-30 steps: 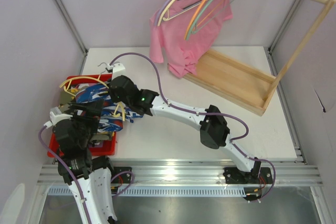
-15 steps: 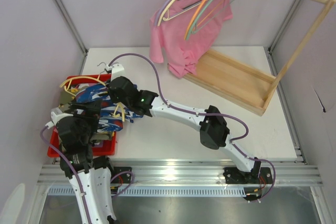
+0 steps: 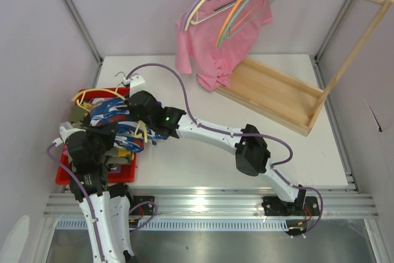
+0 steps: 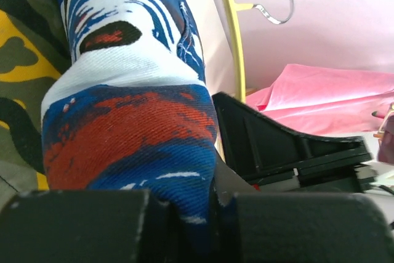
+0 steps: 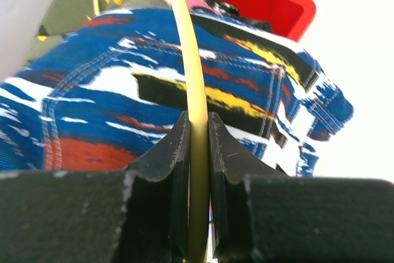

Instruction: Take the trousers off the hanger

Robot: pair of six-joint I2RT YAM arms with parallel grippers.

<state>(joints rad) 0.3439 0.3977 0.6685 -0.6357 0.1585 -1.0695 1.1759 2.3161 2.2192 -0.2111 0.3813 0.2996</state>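
- Between the fingers of the left gripper point(image 4: 206, 214), a fold of the blue, white and red trousers point(image 4: 129, 127) is pinched. The jaws are drawn narrow on the cloth, with no gap showing.
- That grip is the news: a second ago the left arm sat a little further back from the pile. It has since edged in over the trousers and taken hold.
- Just beyond the fingertips the trouser leg rises in a thick roll. A yellow-olive camouflage pair point(image 4: 24, 60) lies to its left.
- To the right of that roll runs the pale yellow hanger point(image 4: 231, 35), its metal hook point(image 4: 280, 4) further off.
- The right gripper point(image 5: 198, 146) is clamped on the hanger's thin bar, fingers pressed to both sides. The trousers are draped across the bar just ahead of it.
- Beyond both grippers lies the red bin point(image 5: 271, 4), holding the heap of patterned pairs.
- With one arm on the hanger and the other on the cloth, the job looks set for the pull. The trousers are not yet off the hanger.
- Far across the table, a pink T-shirt point(image 3: 209, 41) hangs on the wooden rack point(image 3: 277, 97), well apart from the action.
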